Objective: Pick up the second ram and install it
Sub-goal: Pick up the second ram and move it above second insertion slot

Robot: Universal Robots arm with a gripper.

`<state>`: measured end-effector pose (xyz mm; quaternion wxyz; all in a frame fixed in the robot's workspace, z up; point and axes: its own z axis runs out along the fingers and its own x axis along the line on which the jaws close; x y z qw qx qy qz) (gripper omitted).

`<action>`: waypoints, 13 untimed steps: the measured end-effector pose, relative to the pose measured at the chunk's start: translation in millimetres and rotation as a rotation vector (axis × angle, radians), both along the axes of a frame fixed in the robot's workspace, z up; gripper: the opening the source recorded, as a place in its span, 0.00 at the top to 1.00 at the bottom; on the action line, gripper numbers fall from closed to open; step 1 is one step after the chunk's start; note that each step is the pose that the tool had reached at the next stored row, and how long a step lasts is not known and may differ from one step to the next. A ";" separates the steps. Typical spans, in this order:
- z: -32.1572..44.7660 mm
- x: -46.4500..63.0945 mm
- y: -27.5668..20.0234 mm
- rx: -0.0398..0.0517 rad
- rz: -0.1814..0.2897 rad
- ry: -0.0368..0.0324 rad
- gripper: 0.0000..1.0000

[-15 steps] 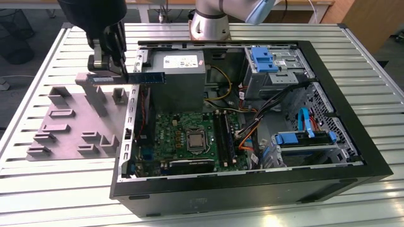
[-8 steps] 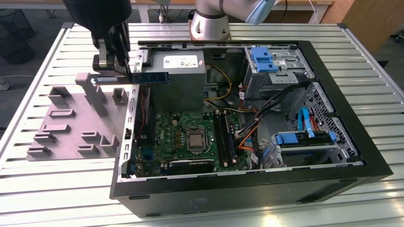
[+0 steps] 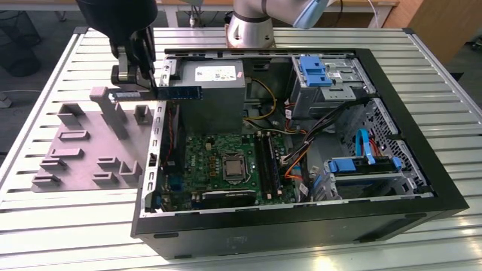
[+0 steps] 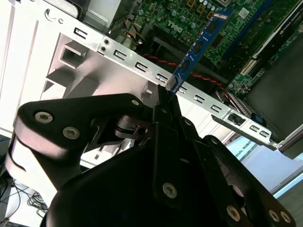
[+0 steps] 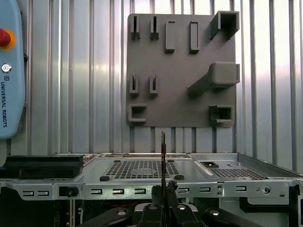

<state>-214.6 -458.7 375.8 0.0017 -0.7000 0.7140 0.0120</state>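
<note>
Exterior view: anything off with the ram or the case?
Nothing stands out. The gripper is shut on the middle of the ram stick, which juts out roughly level by the rim of the open computer case. No damage or spill shows.

Gripped middle of second ram [image 4: 197,47] hidden between jaws; robot arm [image 3: 252,25] cut off at exterior view's top; teach pendant [image 5: 10,71] edge-cropped in first wrist view.

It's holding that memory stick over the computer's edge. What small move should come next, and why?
Probably carry it, kept high, toward the exterior view's right. The gripper is shut on the second ram, which hangs above the case's side wall, while the long black slots lie further in on the motherboard, so it likely needs to get over them.
</note>
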 end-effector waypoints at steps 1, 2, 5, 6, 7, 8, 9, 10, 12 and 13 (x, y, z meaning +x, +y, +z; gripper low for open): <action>0.0 0.0 0.0 0.0000 0.000 0.0000 0.86; 0.0 0.0 0.0 0.0000 0.000 0.0000 0.86; 0.0 2.2 0.0 0.0000 0.000 0.0000 0.86; 0.0 4.2 0.0 0.0000 0.000 0.0001 0.86; 0.0 6.6 0.0 0.0000 0.000 0.0001 0.86; 0.0 9.0 0.0 0.0000 0.000 0.0000 0.86; 0.0 11.5 0.0 0.0000 0.000 0.0000 0.86; -0.1 14.2 0.0 0.0001 0.000 0.0000 0.86; 0.0 19.2 0.0 0.0001 0.000 0.0000 0.86; 0.0 20.9 0.0 0.0000 0.000 0.0000 0.86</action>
